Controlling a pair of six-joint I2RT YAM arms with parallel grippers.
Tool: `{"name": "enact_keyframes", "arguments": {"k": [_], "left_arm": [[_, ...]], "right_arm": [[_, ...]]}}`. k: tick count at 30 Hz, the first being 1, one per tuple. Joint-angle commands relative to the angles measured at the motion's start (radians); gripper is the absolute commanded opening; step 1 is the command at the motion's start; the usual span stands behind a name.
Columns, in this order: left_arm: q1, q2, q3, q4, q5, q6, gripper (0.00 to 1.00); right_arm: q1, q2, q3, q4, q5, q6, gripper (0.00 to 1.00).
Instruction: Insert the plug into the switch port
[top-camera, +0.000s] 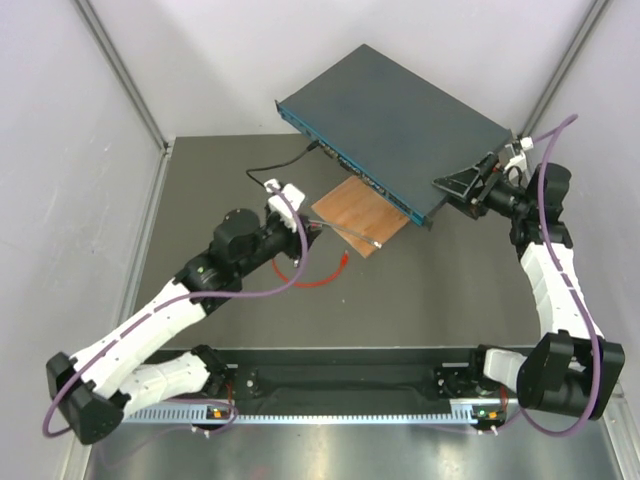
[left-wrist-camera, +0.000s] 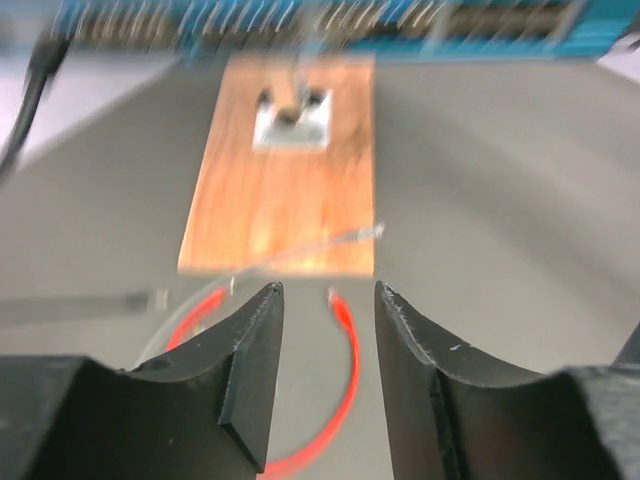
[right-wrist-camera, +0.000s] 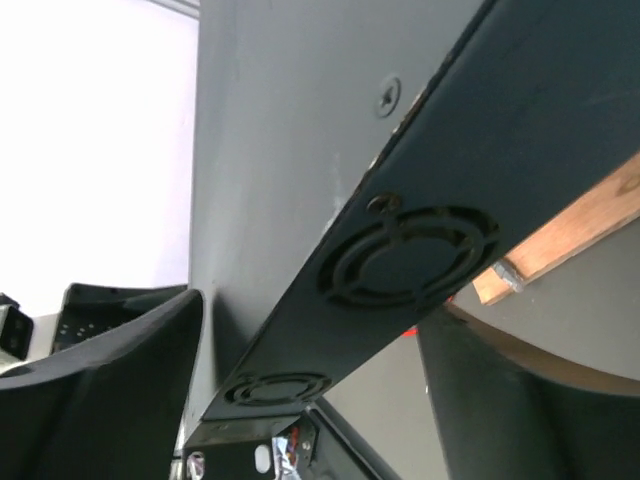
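Top external view: left gripper (top-camera: 308, 228) jaws stood apart, holding nothing, above the worktop (top-camera: 450, 300). The plug (top-camera: 343, 262) lay on the worktop with its red cable (top-camera: 300, 281), near the wooden block (top-camera: 360, 215), apart from the port row (top-camera: 350, 165) of the switch (top-camera: 400, 120). Right gripper (top-camera: 445, 188) jaws stood apart, straddling the switch at its side edge.

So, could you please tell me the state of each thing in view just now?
left hand: open, empty.
right hand: straddling one end of the switch, grip unclear.
plug: unplugged, lying on the table.
switch: held up above the wooden board.
black cable: seemingly plugged into the switch's front.
grey cable: loose, lying across the board.
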Motion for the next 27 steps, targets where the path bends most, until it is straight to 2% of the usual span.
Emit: {"name": "enact_keyframes", "arguments": {"k": [1, 3, 7, 14, 19, 23, 27], "left_arm": [[0.009, -0.079, -0.105, -0.182, -0.149, -0.134, 0.47], [0.009, -0.099, -0.151, -0.214, -0.224, -0.197, 0.48], [0.014, -0.073, -0.203, -0.22, -0.32, -0.26, 0.52], [0.089, 0.152, -0.164, -0.18, -0.322, -0.308, 0.53], [0.225, 0.347, -0.095, -0.197, -0.216, -0.342, 0.5], [0.256, 0.468, -0.05, -0.167, -0.158, -0.355, 0.48], [0.259, 0.505, -0.035, -0.133, -0.044, -0.369, 0.49]], "right_arm": [[0.011, 0.002, 0.05, 0.043, 0.008, -0.06, 0.88], [0.008, -0.002, 0.056, 0.04, 0.011, -0.069, 0.99], [0.0, -0.016, 0.07, -0.006, 0.022, -0.104, 1.0], [-0.02, -0.029, 0.133, -0.127, 0.046, -0.213, 1.0], [-0.058, -0.035, 0.167, -0.199, 0.062, -0.311, 1.0], [-0.101, -0.042, 0.174, -0.217, 0.039, -0.334, 1.0], [-0.151, -0.042, 0.182, -0.236, 0.011, -0.353, 1.0]]}}
